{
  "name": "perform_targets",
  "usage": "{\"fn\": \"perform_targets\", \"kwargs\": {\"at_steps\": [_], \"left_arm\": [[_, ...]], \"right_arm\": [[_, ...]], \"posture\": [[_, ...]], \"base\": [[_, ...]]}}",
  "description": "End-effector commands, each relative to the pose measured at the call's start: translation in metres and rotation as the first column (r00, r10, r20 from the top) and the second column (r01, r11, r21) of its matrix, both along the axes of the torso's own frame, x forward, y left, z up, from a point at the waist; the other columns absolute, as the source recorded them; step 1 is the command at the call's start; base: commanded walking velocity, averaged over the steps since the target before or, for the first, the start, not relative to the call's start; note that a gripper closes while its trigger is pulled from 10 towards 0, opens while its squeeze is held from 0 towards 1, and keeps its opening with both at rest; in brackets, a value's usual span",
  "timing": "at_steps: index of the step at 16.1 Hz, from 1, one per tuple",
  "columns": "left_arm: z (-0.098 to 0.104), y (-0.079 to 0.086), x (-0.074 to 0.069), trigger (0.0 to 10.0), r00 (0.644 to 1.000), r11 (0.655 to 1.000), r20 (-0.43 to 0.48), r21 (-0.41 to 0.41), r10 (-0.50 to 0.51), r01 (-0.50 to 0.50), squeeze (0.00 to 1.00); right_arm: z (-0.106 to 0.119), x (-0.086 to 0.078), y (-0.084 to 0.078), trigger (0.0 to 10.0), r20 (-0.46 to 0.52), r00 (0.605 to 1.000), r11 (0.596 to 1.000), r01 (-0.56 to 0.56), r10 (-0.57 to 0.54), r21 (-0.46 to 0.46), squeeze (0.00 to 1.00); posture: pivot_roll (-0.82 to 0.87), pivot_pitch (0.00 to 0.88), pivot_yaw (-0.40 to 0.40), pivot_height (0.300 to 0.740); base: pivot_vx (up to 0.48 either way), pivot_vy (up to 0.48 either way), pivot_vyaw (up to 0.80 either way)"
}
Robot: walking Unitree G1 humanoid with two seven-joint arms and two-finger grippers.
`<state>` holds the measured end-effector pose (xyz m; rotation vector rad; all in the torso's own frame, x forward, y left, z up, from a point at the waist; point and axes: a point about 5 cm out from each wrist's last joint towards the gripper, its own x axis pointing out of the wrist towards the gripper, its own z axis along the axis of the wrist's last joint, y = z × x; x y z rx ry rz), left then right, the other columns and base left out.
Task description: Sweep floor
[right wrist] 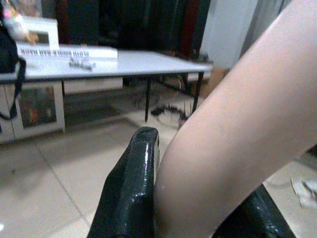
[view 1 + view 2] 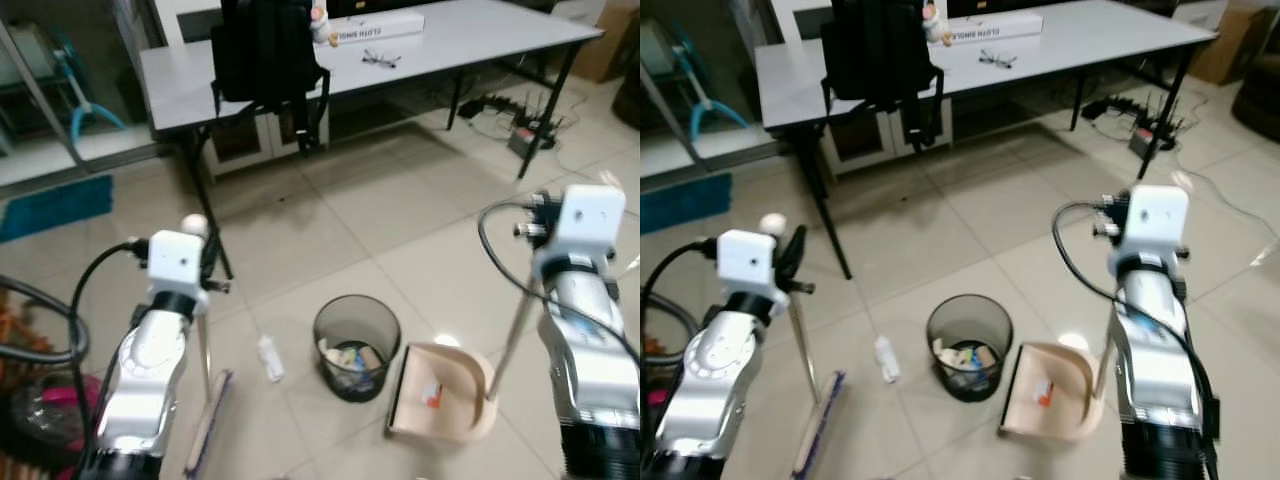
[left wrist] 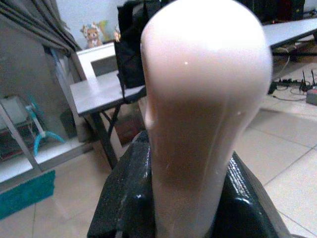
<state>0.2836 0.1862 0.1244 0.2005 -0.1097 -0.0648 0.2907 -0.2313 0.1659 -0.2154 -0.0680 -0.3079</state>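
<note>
Head views first: the left end effector is clenched on the broom just below its knob, bristle head on the tiled floor; the right end effector holds the dustpan by its long handle. Some red-and-white scrap sits in the pan already, but a white bottle lies loose beside the bin, so it looks partly done. Open tile lies ahead up to the bench; its legs and the cables are the edges to watch. Left wrist view: black fingers hug the pale handle. Right wrist view: a finger presses the dustpan handle.
</note>
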Motion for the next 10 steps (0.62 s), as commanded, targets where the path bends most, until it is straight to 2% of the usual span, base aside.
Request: {"fn": "perform_targets", "kwargs": {"at_steps": [1,4,7,10], "left_arm": [[0.007,0.003,0.003,10.0,1.000,0.999,0.025,0.033,0.001,-0.002,0.00],[0.009,0.000,0.006,10.0,1.000,0.999,0.027,0.033,-0.005,0.005,0.00],[0.013,-0.004,0.012,10.0,0.999,0.999,0.041,0.039,-0.019,0.017,0.00],[0.018,-0.005,0.016,10.0,0.998,0.999,0.057,0.041,-0.021,0.018,0.00]], "right_arm": [[0.002,-0.002,0.005,10.0,0.007,1.000,1.000,-0.010,0.010,-0.013,0.00],[-0.004,-0.003,0.009,10.0,-0.011,1.000,1.000,-0.020,0.020,0.005,0.00],[-0.004,-0.002,0.023,10.0,0.011,0.999,0.996,-0.047,0.046,0.078,0.00],[-0.002,-0.001,0.033,10.0,0.033,0.997,0.991,-0.078,0.075,0.106,0.00]], "posture": [[-0.06,0.033,0.092,0.740],[-0.06,0.033,0.093,0.740],[-0.07,0.025,0.096,0.740],[-0.07,0.023,0.096,0.740]], "base": [[0.000,0.330,0.00],[0.000,0.336,0.00],[0.000,0.341,0.00],[0.000,0.345,-0.56]]}}
